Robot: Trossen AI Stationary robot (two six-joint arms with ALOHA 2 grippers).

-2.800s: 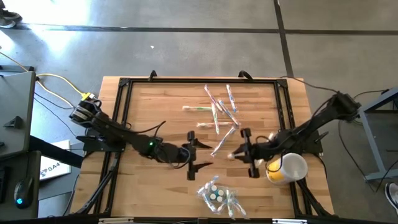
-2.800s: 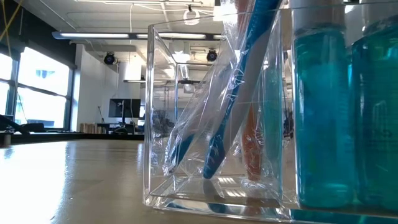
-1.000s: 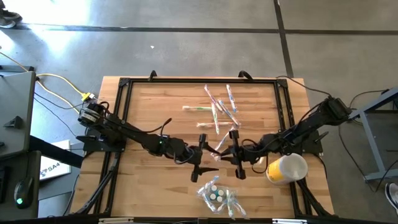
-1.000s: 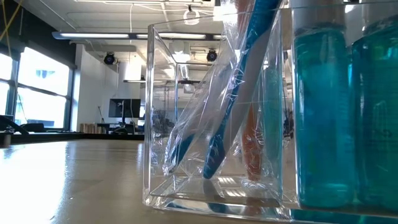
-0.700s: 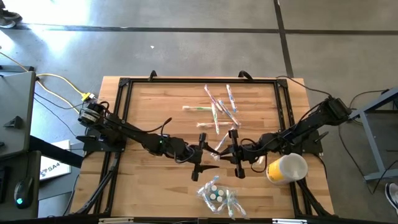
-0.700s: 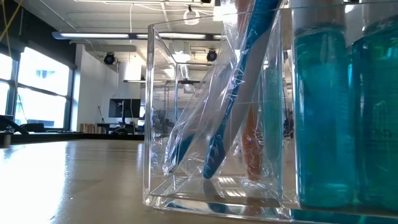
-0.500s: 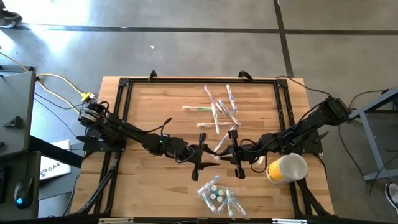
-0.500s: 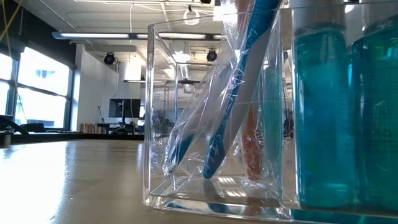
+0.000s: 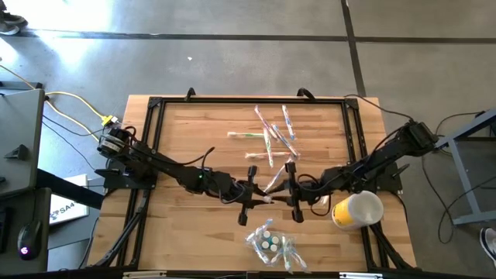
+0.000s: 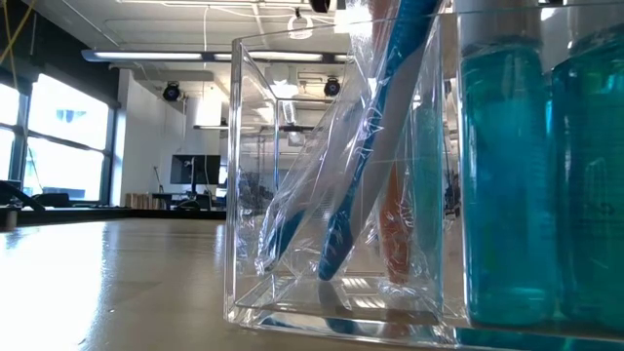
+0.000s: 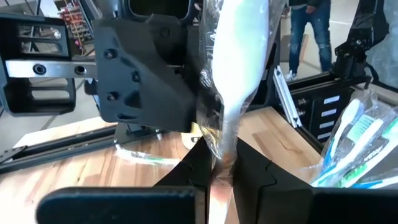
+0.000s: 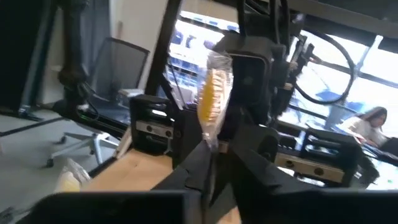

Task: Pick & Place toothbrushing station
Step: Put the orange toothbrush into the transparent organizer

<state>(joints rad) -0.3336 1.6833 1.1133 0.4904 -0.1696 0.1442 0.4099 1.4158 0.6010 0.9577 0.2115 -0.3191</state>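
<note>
A toothbrush in a clear wrapper [image 9: 270, 198] hangs above the middle of the table between my two grippers, which face each other. My left gripper [image 9: 256, 198] is shut on the end nearer the table's left. My right gripper [image 9: 288, 194] is opening to let go of the other end. The left wrist view shows the white body [image 11: 239, 56]. The right wrist view shows the orange bristles [image 12: 211, 99]. A clear holder [image 9: 267, 242] with wrapped brushes and teal bottles [image 10: 507, 175] stands at the near edge. My left gripper [image 11: 221, 171] pinches the wrapped toothbrush's end [image 11: 219, 152] between its two fingers. The fingers come level from the table's left and lie along the brush. The brush is lifted clear of the table. My right gripper [image 12: 211, 165] has the wrapper's other end [image 12: 210, 146] between its two fingers. It comes about level from the table's right, along the brush. The orange head sticks out beyond the fingers toward the left gripper.
Several loose wrapped toothbrushes [image 9: 275, 136] lie on the far middle of the table, and one [image 9: 280, 174] lies just beyond the grippers. A yellow and white cup [image 9: 358, 209] sits near the right arm. A black frame [image 9: 155, 139] rims the wooden tabletop.
My left gripper's fingers stood wide apart around the toothbrush and have shut on its end. Both arms have moved a little closer together and slightly down, and the brush still hangs between them.
</note>
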